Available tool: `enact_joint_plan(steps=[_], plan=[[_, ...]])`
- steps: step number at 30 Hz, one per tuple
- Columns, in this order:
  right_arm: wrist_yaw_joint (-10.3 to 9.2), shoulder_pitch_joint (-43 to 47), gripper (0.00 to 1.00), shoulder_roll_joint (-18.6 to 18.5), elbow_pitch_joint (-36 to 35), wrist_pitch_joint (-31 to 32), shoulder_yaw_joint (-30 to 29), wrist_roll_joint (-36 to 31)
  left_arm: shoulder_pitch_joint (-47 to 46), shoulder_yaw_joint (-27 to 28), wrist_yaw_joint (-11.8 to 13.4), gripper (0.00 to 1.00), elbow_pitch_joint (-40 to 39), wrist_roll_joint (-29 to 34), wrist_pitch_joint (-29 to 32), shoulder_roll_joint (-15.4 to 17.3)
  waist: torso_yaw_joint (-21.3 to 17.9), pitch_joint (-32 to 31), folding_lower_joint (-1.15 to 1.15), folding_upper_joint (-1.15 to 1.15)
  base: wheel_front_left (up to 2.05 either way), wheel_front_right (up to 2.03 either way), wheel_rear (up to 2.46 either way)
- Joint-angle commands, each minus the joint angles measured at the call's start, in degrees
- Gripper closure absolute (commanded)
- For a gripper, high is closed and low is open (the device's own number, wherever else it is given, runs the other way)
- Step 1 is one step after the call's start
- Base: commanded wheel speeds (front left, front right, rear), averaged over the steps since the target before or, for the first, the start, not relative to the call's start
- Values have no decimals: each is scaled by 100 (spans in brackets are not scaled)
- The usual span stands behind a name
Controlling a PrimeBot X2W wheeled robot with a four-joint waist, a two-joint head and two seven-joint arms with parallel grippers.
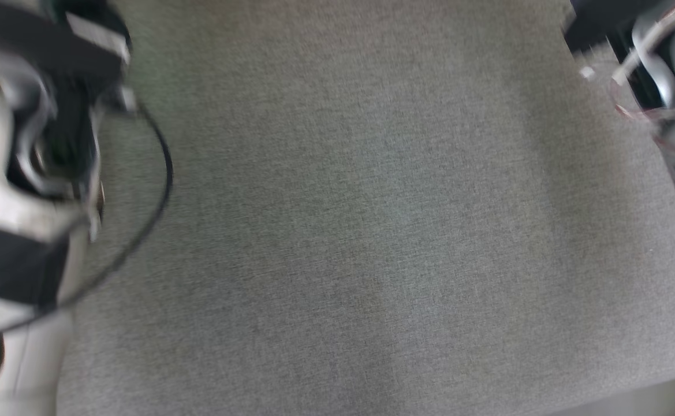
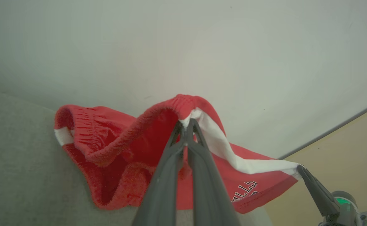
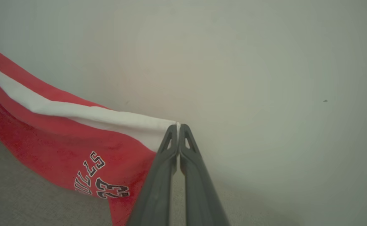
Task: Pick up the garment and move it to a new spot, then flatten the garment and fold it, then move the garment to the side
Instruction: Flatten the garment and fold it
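Observation:
The garment [image 2: 114, 147] is a pair of red shorts with a white side stripe and dark lettering. It hangs stretched between both grippers above a grey fabric surface [image 2: 20, 163]. My left gripper [image 2: 186, 125] is shut on the gathered waistband. In the right wrist view my right gripper [image 3: 177, 127] is shut on the white-striped corner of the garment [image 3: 45, 131]. The right gripper [image 2: 299, 168] also appears in the left wrist view, pinching that corner at the lower right. In the blurred head view the left arm [image 1: 31, 173] fills the left edge and the right arm [image 1: 666, 75] the upper right corner.
A grey fabric surface [image 1: 360, 231] spreads across the head view, with its edge at the lower right. A pale wall [image 2: 202, 47] stands behind the shorts. A tan floor [image 2: 353, 141] shows at the right of the left wrist view.

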Motion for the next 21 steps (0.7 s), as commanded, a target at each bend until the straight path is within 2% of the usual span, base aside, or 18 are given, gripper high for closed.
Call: enact_joint_plan(steps=[1,5,8,12,15,21], plan=[[-15,219,100,-229,-208,226,54,218,301,-29,-28,100,-139,-101,122,87,131,-207,-1,-1,0,0,0],[-15,1007,100,-800,-1054,1263,21,972,1206,53,72,100,-638,-413,332,225,167,-517,-1,-1,0,0,0],[-15,1703,100,-1047,-1834,2057,-175,1530,1889,137,212,100,-1053,-591,445,375,154,-761,-1,-1,0,0,0],[-15,2717,100,-1236,-2653,2959,-613,1842,2786,280,402,100,-1501,-843,432,430,165,-1132,-1,-1,0,0,0],[-16,3488,100,-1262,-3146,3611,-1042,1884,3356,255,507,100,-1700,-912,442,410,213,-1391,-1,-1,0,0,0],[-16,4893,100,-952,-3947,4543,-1692,1825,4199,116,547,100,-1675,-918,282,267,213,-1870,-1,-1,0,0,0]])
